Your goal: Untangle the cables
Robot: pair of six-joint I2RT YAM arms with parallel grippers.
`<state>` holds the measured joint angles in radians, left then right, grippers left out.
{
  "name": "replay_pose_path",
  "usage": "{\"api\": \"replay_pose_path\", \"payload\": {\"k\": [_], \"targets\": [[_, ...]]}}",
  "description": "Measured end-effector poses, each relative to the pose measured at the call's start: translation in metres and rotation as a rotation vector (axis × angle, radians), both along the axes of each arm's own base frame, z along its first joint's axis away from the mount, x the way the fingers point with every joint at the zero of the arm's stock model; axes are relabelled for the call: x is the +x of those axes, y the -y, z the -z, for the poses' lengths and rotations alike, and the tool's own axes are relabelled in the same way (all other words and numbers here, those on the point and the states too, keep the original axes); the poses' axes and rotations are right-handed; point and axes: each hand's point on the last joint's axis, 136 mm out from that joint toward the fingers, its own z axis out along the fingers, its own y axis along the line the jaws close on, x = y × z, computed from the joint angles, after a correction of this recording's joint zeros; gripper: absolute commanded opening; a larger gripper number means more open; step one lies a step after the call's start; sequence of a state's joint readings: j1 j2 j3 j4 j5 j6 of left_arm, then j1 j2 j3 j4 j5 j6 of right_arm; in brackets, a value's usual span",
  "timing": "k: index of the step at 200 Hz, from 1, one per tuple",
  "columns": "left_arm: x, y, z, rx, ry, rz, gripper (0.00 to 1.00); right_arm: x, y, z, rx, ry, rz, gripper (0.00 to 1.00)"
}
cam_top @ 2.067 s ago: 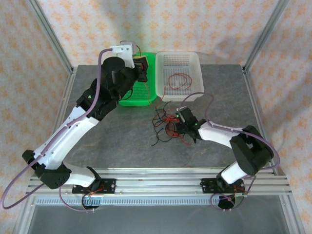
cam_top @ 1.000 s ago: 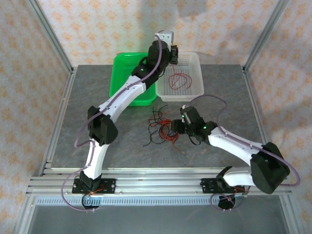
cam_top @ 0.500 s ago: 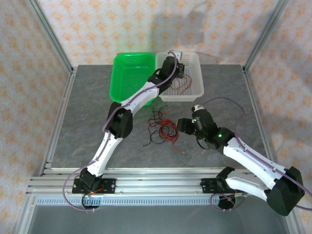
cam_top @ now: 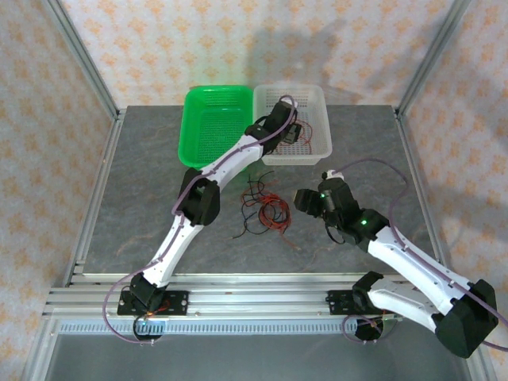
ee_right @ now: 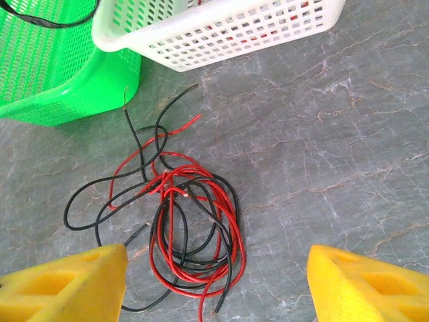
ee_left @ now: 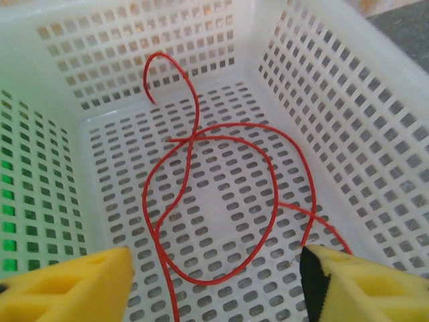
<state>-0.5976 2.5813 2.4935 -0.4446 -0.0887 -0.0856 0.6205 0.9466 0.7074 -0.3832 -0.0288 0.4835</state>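
Observation:
A tangle of red and black cables (cam_top: 268, 210) lies on the grey table in front of the two baskets; in the right wrist view the cables (ee_right: 171, 181) sit between and just beyond my fingers. My right gripper (cam_top: 305, 200) (ee_right: 214, 288) hovers open just right of the tangle and holds nothing. Loose red cables (ee_left: 276, 194) lie in loops on the floor of the white basket (ee_left: 335, 121). My left gripper (cam_top: 286, 131) (ee_left: 214, 288) hangs open inside that basket just above them, its yellow fingers apart and empty.
The green basket (cam_top: 214, 111) (ee_right: 53, 67) stands left of the white basket (cam_top: 324, 119) (ee_right: 221, 27), touching it, and is empty. The left arm stretches across the table from its base to the white basket. Aluminium frame posts stand at the table's corners.
My left gripper sank into the white basket and opened, letting the red cable drop. My right gripper drew back to the right of the tangle and opened wider.

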Motion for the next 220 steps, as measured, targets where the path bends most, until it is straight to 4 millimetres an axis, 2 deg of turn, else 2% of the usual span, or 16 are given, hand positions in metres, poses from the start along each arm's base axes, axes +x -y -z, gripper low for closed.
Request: {"api": "replay_pose_path", "payload": {"k": [47,65,86,106,122,131,144,157,175,205,220], "targets": [[-0.02,0.005,-0.017,0.098,0.011,0.006,0.71,0.001,-0.002,-0.004,0.006,0.004,-0.002,0.7],[-0.028,0.004,-0.037,0.093,0.025,0.005,0.72,0.002,-0.005,0.001,0.003,-0.014,-0.012,0.69],[-0.044,-0.01,-0.07,0.076,0.043,-0.02,0.71,0.003,-0.011,0.012,-0.005,-0.056,-0.033,0.66],[-0.069,-0.031,-0.109,0.042,0.065,-0.057,0.71,0.006,-0.017,0.022,-0.019,-0.093,-0.052,0.64],[-0.097,-0.051,-0.135,0.005,0.075,-0.089,0.71,0.008,-0.021,0.033,-0.034,-0.129,-0.06,0.64],[-0.116,-0.061,-0.144,-0.021,0.077,-0.1,0.7,0.009,-0.024,0.041,-0.047,-0.151,-0.065,0.64],[-0.146,-0.075,-0.146,-0.045,0.06,-0.111,0.7,0.011,-0.027,0.054,-0.07,-0.185,-0.068,0.64],[-0.176,-0.086,-0.135,-0.058,0.026,-0.114,0.69,0.013,-0.03,0.068,-0.099,-0.223,-0.073,0.64],[-0.212,-0.096,-0.1,-0.066,-0.05,-0.115,0.69,0.017,-0.033,0.086,-0.135,-0.269,-0.073,0.64],[-0.259,-0.103,-0.016,-0.046,-0.237,-0.127,0.69,0.023,-0.034,0.11,-0.19,-0.32,-0.062,0.63],[-0.276,-0.106,0.019,-0.043,-0.323,-0.144,0.7,0.027,-0.036,0.118,-0.205,-0.332,-0.058,0.62]]}}
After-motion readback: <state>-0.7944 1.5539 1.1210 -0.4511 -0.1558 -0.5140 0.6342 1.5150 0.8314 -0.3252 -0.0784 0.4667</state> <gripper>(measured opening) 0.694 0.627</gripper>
